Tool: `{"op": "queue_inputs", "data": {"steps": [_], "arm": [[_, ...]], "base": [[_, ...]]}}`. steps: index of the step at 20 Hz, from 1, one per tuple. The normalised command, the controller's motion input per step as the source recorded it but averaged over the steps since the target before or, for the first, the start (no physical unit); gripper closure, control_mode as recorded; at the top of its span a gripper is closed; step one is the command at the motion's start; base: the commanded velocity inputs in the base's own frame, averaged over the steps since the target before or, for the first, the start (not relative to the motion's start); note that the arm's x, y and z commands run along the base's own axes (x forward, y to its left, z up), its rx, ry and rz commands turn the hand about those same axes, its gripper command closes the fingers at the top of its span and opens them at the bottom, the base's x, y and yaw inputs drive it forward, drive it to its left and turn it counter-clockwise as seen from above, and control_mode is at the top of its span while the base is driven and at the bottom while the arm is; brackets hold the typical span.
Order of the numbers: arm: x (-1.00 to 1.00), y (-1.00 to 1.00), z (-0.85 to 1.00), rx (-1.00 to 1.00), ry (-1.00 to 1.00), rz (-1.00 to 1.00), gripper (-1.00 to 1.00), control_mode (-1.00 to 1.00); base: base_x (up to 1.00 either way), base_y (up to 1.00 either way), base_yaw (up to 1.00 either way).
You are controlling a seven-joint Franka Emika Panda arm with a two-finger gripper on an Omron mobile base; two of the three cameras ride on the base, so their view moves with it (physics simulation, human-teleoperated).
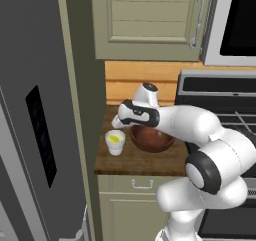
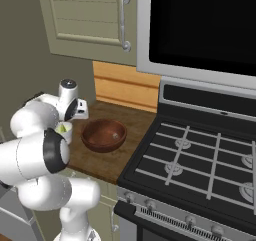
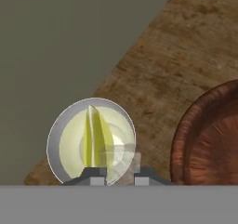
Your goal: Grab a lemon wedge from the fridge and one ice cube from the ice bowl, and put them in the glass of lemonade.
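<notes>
My jaws (image 3: 117,175) hang just above the glass (image 3: 91,141), narrowed on a small clear ice cube (image 3: 122,160) that sits between the two dark tips over the glass's near rim. Inside the glass, a lemon wedge (image 3: 95,137) stands on edge in the pale yellow drink.

The glass (image 1: 115,141) rests on the wooden counter (image 1: 145,161) near its left edge, just beside the bowl (image 1: 151,139), which lies to its right. From the left base view my white forearm reaches over the bowl's rim, and the hand tilts down toward the glass. From the right base view, the bowl (image 2: 104,134) sits between the glass (image 2: 64,130) and the stove (image 2: 200,165). The grey fridge (image 1: 35,135) stands at the left, its door open.
</notes>
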Motion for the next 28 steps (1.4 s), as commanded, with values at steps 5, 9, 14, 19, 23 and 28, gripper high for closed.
{"op": "queue_inputs", "data": {"steps": [5, 9, 14, 19, 23, 28], "arm": [[0.0, 0.12, -0.08, -0.04, 0.0, 0.0, 1.0, -1.0], [0.0, 0.18, -0.05, -0.03, 0.0, 0.0, 1.0, -1.0], [0.0, 0.29, 0.0, 0.0, 0.0, 0.0, 1.0, -1.0], [0.0, 0.1, 0.0, 0.0, 0.0, 0.0, 1.0, -1.0], [0.0, 0.02, 0.0, 0.0, 0.0, 0.0, 1.0, -1.0], [0.0, 0.02, 0.0, 0.0, 0.0, 0.0, 1.0, -1.0]], "base": [[0.0, 0.0, 0.0], [0.0, 0.0, 0.0], [0.0, 0.0, 0.0], [0.0, 0.0, 0.0], [0.0, 0.0, 0.0], [0.0, 0.0, 0.0]]}}
